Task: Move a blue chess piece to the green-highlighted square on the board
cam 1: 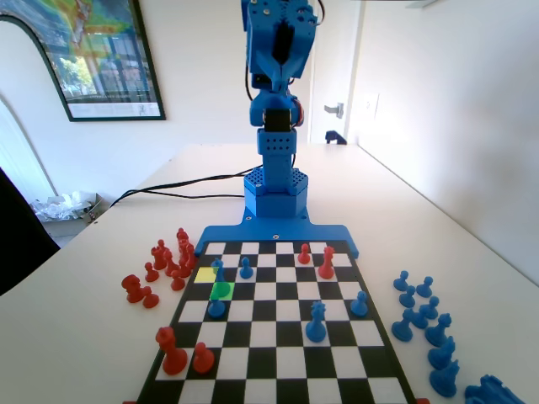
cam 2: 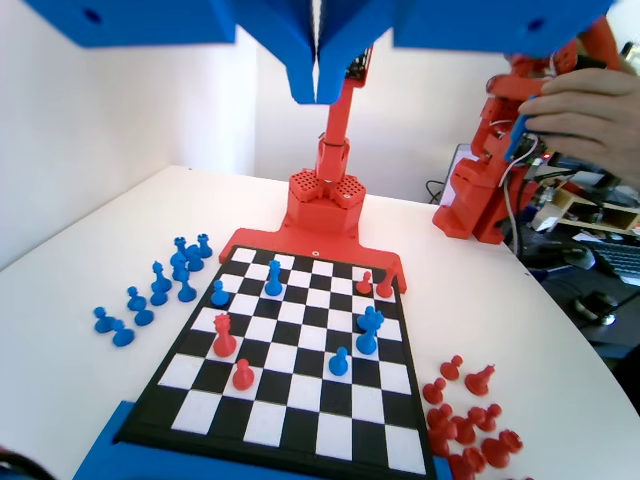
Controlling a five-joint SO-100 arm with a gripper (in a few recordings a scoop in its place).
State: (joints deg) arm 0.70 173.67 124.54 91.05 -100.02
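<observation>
Plainly, in the fixed view the job has hardly begun. The blue arm stands tall at the far end of the board (cam 1: 375,358), well above every piece. The green-highlighted square (cam 1: 221,291) lies near the picture's left edge of the board and looks bare. The blue chess piece (cam 1: 218,270) I take to be meant stands just behind it, about on the right edge of the yellow square (cam 1: 203,274). It is small and slim, with a narrow top over a round base, and it stands upright. Another blue pawn (cam 1: 216,307) stands just in front of the green square, so either could serve. Spare red pieces (cam 1: 167,259) crowd the counter (cam 1: 76,337) close by on that side.

In the wrist view the gripper (cam 2: 318,88) hangs at the top edge. Its jaws are pressed together with only a thin slit between them, and they hold nothing. Far below, two blue pieces (cam 2: 369,332) stand bunched on the right half of the board, and I cannot tell them cleanly apart there.

The step in hand, as I judge it, is the reach. The next move calls for parting the jaws, coming down over the pawn's narrow top, and keeping clear of its close neighbour.
</observation>
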